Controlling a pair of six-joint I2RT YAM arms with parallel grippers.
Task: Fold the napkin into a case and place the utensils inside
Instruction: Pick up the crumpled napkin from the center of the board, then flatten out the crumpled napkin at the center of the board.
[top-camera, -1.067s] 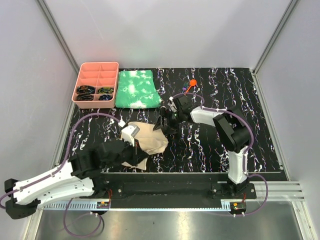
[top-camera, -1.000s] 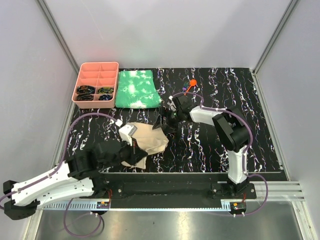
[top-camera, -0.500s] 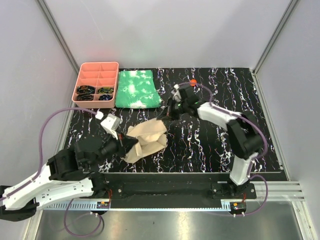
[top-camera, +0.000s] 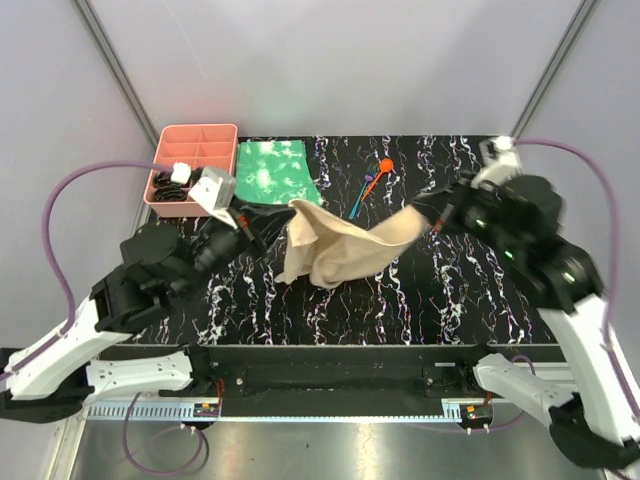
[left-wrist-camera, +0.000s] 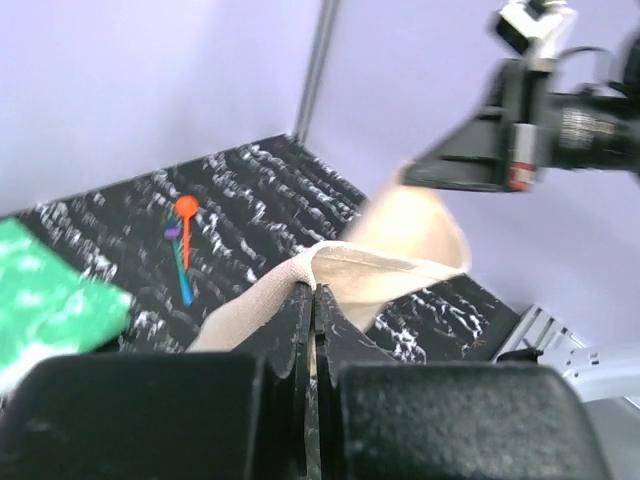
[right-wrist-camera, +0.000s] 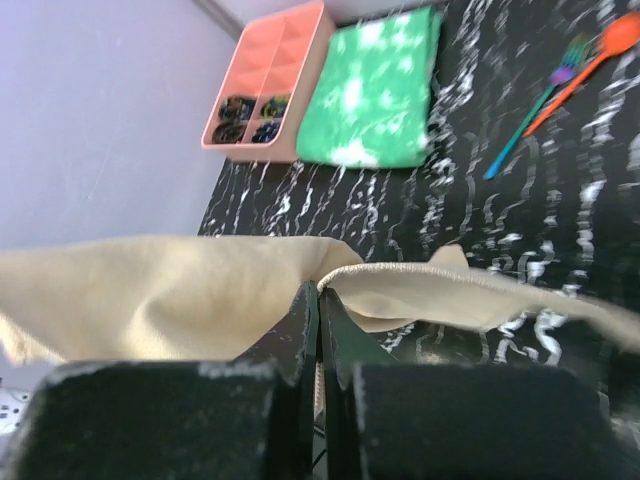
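Note:
The tan napkin (top-camera: 340, 245) hangs in the air above the mat, stretched between both grippers and sagging in the middle. My left gripper (top-camera: 284, 211) is shut on its left corner, the edge (left-wrist-camera: 320, 262) pinched at the fingertips (left-wrist-camera: 300, 300). My right gripper (top-camera: 428, 217) is shut on the right corner, with cloth (right-wrist-camera: 200, 295) draping to both sides of the jaws. The utensils lie on the mat at the back: an orange spoon (top-camera: 380, 171) and a slim blue one (top-camera: 361, 195), seen too as the spoon (right-wrist-camera: 590, 60) and the blue one (right-wrist-camera: 520, 135) in the right wrist view.
A folded green-and-white mottled cloth (top-camera: 272, 177) lies at the back left. A salmon divided tray (top-camera: 192, 165) with dark items in its front cells stands left of it. The black marbled mat (top-camera: 480, 270) covers the table; grey walls enclose the cell.
The right gripper has shut on the napkin's corner. Both arms have lifted and pulled apart, raising the napkin off the mat and stretching it between them.

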